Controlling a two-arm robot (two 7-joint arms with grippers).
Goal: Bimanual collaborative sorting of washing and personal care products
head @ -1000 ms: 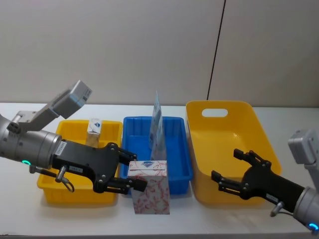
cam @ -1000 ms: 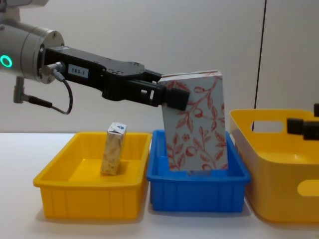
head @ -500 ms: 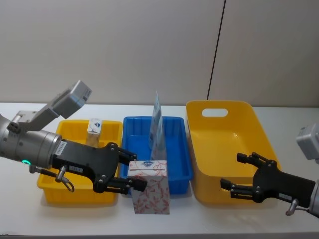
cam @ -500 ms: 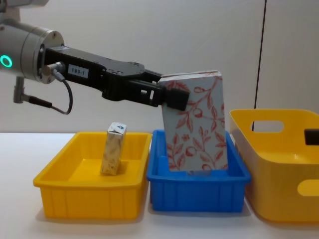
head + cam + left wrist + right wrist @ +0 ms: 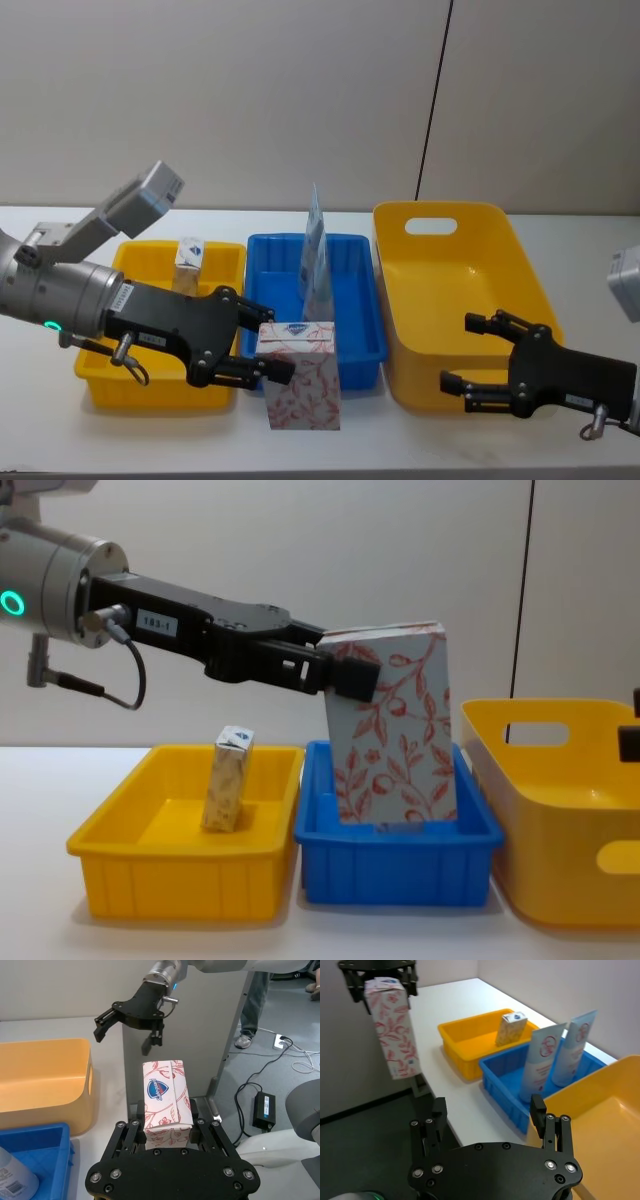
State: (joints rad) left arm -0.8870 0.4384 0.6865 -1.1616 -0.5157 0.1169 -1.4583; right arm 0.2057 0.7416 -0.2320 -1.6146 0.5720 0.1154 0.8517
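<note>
White box [image 5: 305,392] clamped in left pincer [image 5: 273,345]; right pincer [image 5: 458,351] spread, apart.

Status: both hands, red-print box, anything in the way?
Left hand shut on white box, aloft before blue bin. Right hand open, at large yellow bin's front. Two tubes upright in blue bin, not between hands.

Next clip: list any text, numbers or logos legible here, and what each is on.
"183-1": sticker on the left arm.
Shield logo on the white box, held by the left gripper before the blue bin: "Safeguard".
Red marks on the pale blue tubes: too small.
Small carton: print unreadable.
Right gripper, open by the large yellow bin: no text seen.
</note>
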